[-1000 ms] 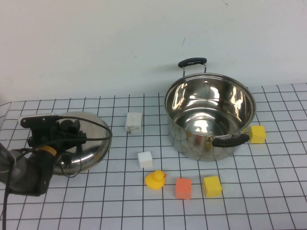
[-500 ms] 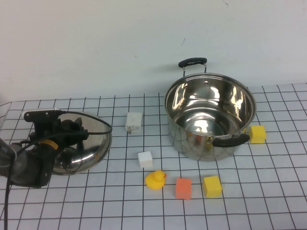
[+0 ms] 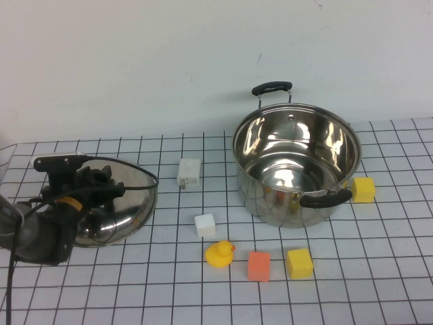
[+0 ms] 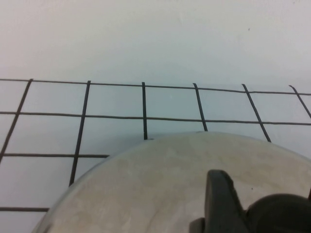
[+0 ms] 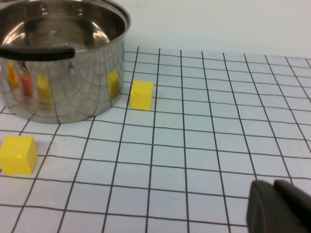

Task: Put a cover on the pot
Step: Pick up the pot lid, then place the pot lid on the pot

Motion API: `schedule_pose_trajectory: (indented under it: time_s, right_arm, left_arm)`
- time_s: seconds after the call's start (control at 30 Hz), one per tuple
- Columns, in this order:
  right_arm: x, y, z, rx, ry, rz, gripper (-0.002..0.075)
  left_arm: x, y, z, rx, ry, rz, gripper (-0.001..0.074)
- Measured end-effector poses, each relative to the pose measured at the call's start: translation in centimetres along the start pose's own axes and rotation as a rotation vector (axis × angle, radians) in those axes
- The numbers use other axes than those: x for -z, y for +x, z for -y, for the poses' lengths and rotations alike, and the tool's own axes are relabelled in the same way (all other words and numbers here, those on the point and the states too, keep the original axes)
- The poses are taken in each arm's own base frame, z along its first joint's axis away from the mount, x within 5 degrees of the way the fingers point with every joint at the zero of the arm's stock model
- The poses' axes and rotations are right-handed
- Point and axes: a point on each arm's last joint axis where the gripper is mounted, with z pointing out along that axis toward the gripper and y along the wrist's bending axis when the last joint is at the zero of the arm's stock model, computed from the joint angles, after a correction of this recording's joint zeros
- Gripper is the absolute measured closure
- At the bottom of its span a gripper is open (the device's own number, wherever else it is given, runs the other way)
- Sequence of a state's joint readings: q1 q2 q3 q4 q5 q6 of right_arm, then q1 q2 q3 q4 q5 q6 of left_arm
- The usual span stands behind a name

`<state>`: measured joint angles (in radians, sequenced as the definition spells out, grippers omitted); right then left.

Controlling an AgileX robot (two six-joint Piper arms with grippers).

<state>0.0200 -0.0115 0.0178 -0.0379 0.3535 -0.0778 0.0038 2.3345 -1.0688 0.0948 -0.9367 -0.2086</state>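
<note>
Now | left gripper (image 3: 95, 184) over lid (image 3: 128, 203), fingers unclear | right gripper (image 5: 279, 206) unclear | pot (image 3: 295, 166) open

High view angled down, wrist views low and close — only the right shares pot (image 3: 295, 162)

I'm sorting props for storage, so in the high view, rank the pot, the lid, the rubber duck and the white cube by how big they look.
1. Pot
2. Lid, partly hidden by the left end effector
3. Rubber duck
4. White cube, only slightly smaller than the duck
</note>
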Motion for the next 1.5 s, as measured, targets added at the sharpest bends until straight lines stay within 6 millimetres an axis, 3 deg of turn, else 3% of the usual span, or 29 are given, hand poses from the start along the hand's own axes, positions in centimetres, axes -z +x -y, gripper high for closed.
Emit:
schedule_pose_trajectory:
  time_s: [0.23, 0.37, 0.67, 0.77, 0.9, 1.07, 1.27, 1.5]
  right_arm:
    - [0.0, 0.0, 0.0, 0.0, 0.0, 0.0, 0.0717]
    - [0.0, 0.0, 0.0, 0.0, 0.0, 0.0, 0.0717]
    - [0.0, 0.0, 0.0, 0.0, 0.0, 0.0, 0.0717]
    - [0.0, 0.0, 0.0, 0.0, 0.0, 0.0, 0.0717]
    - [0.0, 0.0, 0.0, 0.0, 0.0, 0.0, 0.0717]
    - [0.0, 0.0, 0.0, 0.0, 0.0, 0.0, 0.0717]
    - [0.0, 0.0, 0.0, 0.0, 0.0, 0.0, 0.0717]
    - [0.0, 0.0, 0.0, 0.0, 0.0, 0.0, 0.0717]
  left_arm:
    - [0.0, -0.3, 0.0, 0.0, -0.003, 0.003, 0.0423]
    - [0.3, -1.7, 0.2, -0.001, -0.007, 0.01, 0.0423]
    - [2.3, -9.0, 1.5, -0.018, 0.009, 0.098, 0.0423]
    - [3.5, -11.5, 2.8, -0.02, 0.037, 0.137, 0.0423]
    - [5.4, -14.7, 7.1, -0.055, 0.144, 0.21, 0.0423]
    - [6.5, -16.3, 14.2, -0.109, 0.307, 0.205, 0.0423]
    - [6.8, -16.9, 21.5, -0.129, 0.443, 0.175, 0.0423]
    - [5.1, -16.1, 27.2, -0.141, 0.536, 0.165, 0.0423]
